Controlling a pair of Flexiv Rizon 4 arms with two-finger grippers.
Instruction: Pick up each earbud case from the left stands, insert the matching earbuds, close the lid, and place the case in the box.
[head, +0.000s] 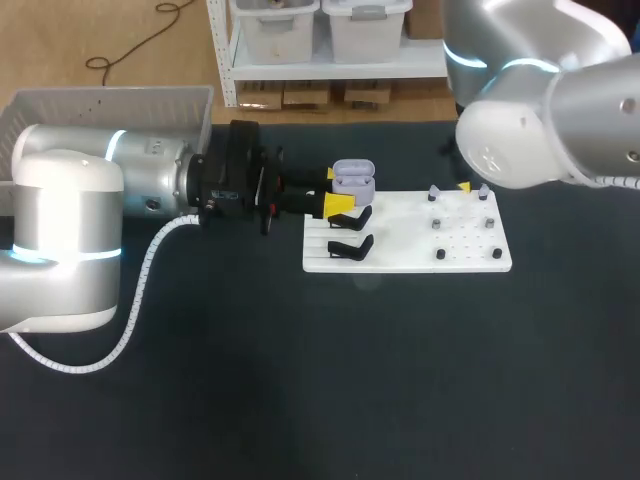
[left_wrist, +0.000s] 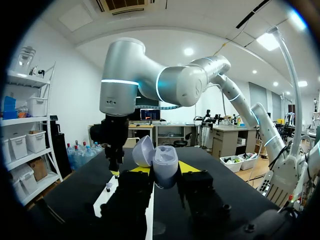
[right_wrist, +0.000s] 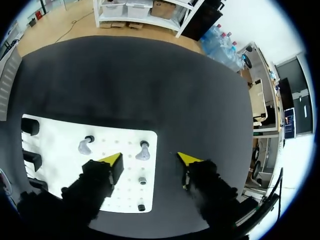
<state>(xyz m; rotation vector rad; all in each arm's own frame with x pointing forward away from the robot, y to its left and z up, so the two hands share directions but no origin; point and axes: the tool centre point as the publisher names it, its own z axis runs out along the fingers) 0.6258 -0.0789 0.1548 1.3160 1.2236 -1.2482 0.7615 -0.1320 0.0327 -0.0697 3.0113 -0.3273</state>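
Lilac plastic earbud case (head: 352, 177), lid hinged open, sits over the left end of a flat white stand board (head: 400, 240) on the dark table (head: 300, 380). Head view: the left gripper (head: 338, 188), entering from the left, is clamped on the case beside two black stands (head: 350, 247). Left wrist view: both yellow fingertips (left_wrist: 189, 167) press the case's sides. Right wrist view: the right gripper (right_wrist: 150, 160) hangs above the board's far end with its fingers apart, one small grey earbud (right_wrist: 143, 150) beneath the gap and a second grey earbud (right_wrist: 84, 147) beside it.
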